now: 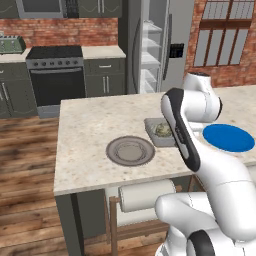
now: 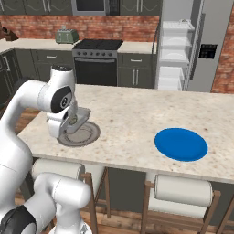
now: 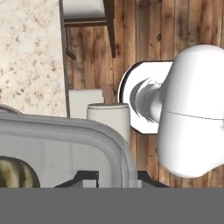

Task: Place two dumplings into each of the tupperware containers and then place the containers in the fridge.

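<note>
Hand (image 3: 111,177) narrowly clamped on tupperware container (image 1: 159,131) rim above speckled beige tabletop (image 1: 90,130), fridge (image 1: 150,45) beyond it open, no writing legible.

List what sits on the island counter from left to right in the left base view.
Round grey plate → round blue plate.
</note>
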Robot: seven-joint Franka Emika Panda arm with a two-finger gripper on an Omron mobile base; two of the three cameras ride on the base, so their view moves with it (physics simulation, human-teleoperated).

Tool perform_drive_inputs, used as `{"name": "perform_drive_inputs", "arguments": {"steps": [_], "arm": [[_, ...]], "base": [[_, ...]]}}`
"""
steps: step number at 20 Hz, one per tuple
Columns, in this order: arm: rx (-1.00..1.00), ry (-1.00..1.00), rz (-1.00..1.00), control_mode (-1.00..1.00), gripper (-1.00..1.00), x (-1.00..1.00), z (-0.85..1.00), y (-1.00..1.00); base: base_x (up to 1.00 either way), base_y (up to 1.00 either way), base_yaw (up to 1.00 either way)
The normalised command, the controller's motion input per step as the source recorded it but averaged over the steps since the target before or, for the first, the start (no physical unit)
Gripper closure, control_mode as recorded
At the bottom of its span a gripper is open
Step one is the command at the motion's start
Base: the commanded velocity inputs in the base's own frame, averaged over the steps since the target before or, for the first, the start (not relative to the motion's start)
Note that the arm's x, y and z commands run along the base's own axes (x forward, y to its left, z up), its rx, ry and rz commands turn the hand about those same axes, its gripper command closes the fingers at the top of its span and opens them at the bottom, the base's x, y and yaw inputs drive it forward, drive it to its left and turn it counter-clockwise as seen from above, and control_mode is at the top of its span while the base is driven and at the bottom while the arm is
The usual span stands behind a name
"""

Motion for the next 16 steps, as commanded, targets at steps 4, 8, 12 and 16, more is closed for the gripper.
{"name": "perform_drive_inputs", "arguments": {"steps": [4,8,12,16], "arm": [[0.0,0.0,0.0,-1.0,1.0,-0.02,0.0,0.0],[0.0,0.0,0.0,-1.0,1.0,0.0,0.0,0.02],[0.0,0.0,0.0,1.0,1.0,0.0,0.0,0.02],[0.0,0.0,0.0,1.0,1.0,0.0,0.0,0.0]], "base": [[0.0,0.0,0.0],[0.0,0.0,0.0],[-0.38,-0.03,0.0],[-1.0,-0.83,-0.03]]}}
